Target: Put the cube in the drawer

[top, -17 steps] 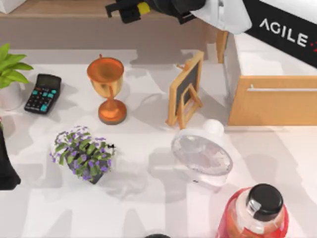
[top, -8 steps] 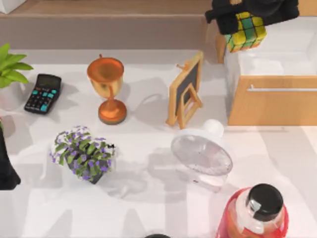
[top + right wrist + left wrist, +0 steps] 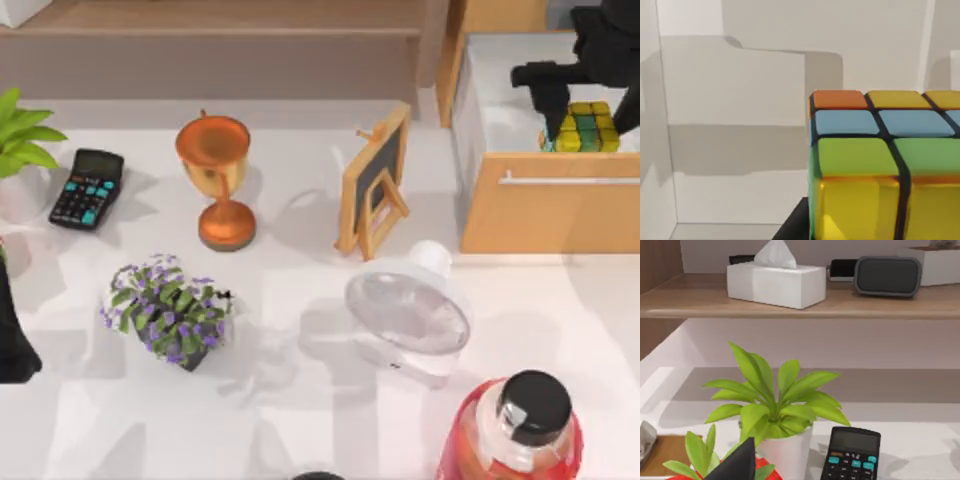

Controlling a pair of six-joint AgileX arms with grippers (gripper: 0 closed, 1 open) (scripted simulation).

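We had the task nearly done: the cube (image 3: 587, 127) sat low inside the open drawer (image 3: 550, 205), against its white interior just behind the front panel. Our right hand (image 3: 590, 105) was down in the drawer, its fingers pinching the cube; letting go remained. Our left arm stayed parked at the worktop's left edge.

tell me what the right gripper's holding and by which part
The right gripper holds the cube by two opposite sides, inside the open drawer.
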